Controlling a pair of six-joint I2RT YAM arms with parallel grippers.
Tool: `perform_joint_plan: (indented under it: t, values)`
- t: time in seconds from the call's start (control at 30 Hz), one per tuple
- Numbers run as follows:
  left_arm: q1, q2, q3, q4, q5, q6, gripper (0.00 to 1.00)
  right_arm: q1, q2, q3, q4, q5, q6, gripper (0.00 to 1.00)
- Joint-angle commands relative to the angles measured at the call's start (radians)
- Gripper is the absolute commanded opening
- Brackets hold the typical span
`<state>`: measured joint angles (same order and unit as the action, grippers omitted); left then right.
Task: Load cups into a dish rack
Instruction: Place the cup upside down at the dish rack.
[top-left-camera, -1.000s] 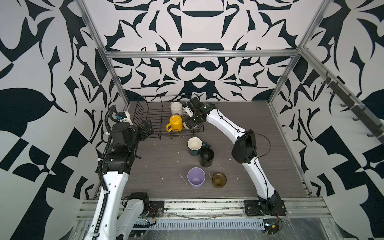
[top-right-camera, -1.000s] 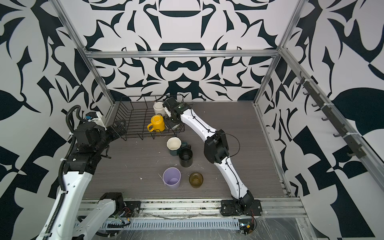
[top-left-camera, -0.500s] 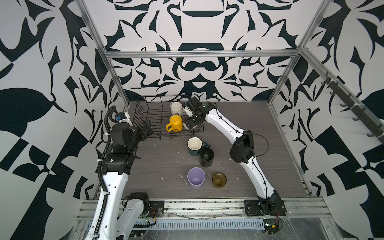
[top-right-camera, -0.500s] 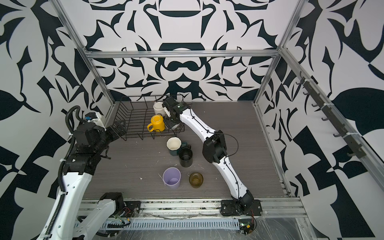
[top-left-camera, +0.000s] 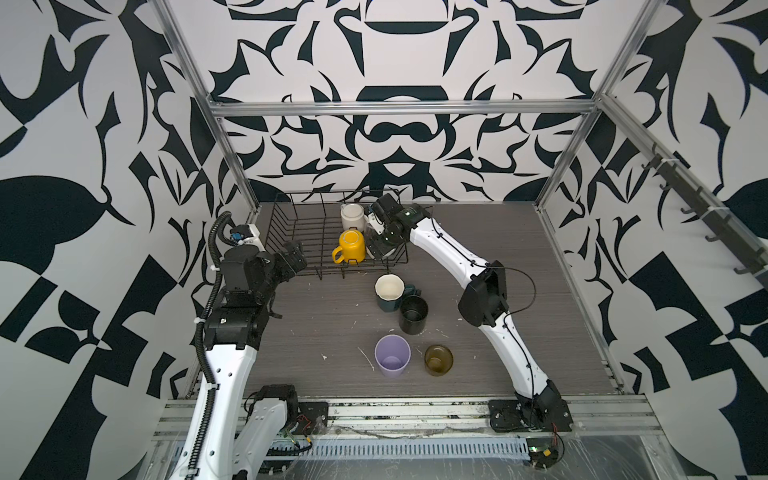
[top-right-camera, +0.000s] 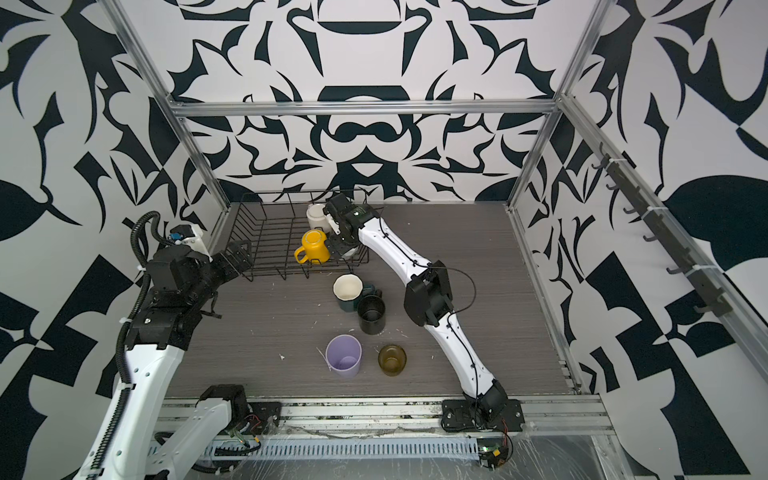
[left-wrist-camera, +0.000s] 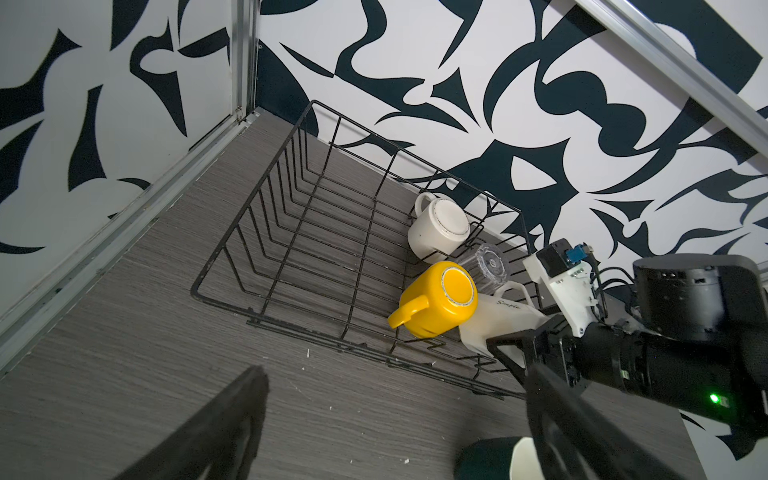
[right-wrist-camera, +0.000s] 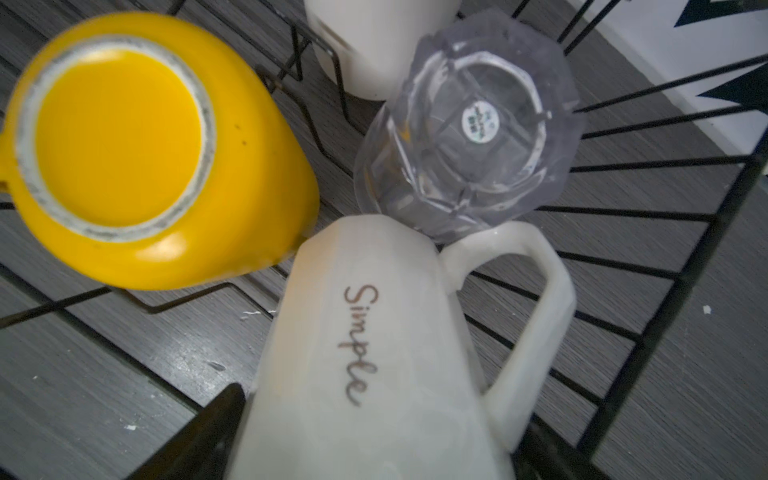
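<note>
Two arms are flanking the dish rack (top-left-camera: 291, 224): the right gripper (top-left-camera: 376, 248) is straddling the tilted cream faceted mug (right-wrist-camera: 374, 353) at its near-right corner, though I cannot tell whether it is clamped, while the left gripper (top-left-camera: 296, 258) is hovering wide open off its near-left corner.

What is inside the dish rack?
Four cups: a white mug, yellow mug and clear glass bottom-up, plus a cream faceted mug lying tilted between the jaws of the right gripper. That mug's mouth is hidden.

one dish rack (top-left-camera: 299, 232), apparently five mugs (left-wrist-camera: 440, 307), two glasses (left-wrist-camera: 490, 266) and one lilac tumbler (top-left-camera: 392, 361).
</note>
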<state>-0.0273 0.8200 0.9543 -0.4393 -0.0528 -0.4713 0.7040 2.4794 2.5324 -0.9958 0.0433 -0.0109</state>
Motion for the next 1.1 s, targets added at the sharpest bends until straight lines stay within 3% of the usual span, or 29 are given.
perform_joint_plan:
  t: [0.0, 0.4, 0.43, 0.5, 0.7, 1.07]
  values:
    - [0.004, -0.007, -0.017, -0.01, 0.001, -0.001, 0.99, 0.012, -0.065, 0.01, 0.032, -0.017, -0.007, 0.93]
    - [0.005, -0.01, -0.016, -0.012, 0.004, -0.005, 0.99, 0.011, -0.128, -0.053, 0.041, 0.027, 0.037, 0.81]
    - [0.004, -0.01, -0.015, -0.011, 0.005, -0.006, 0.99, 0.01, -0.131, -0.057, 0.041, 0.032, 0.039, 0.78]
    - [0.005, -0.01, -0.016, -0.012, 0.005, -0.006, 0.99, 0.011, -0.141, -0.071, 0.049, 0.041, 0.044, 0.62]
    - [0.005, -0.015, -0.014, -0.012, 0.005, -0.006, 0.99, 0.011, -0.16, -0.06, 0.045, 0.052, 0.03, 0.46]
    - [0.006, -0.002, -0.011, -0.007, 0.017, -0.01, 0.99, 0.012, -0.124, 0.121, -0.106, 0.028, -0.037, 0.31]
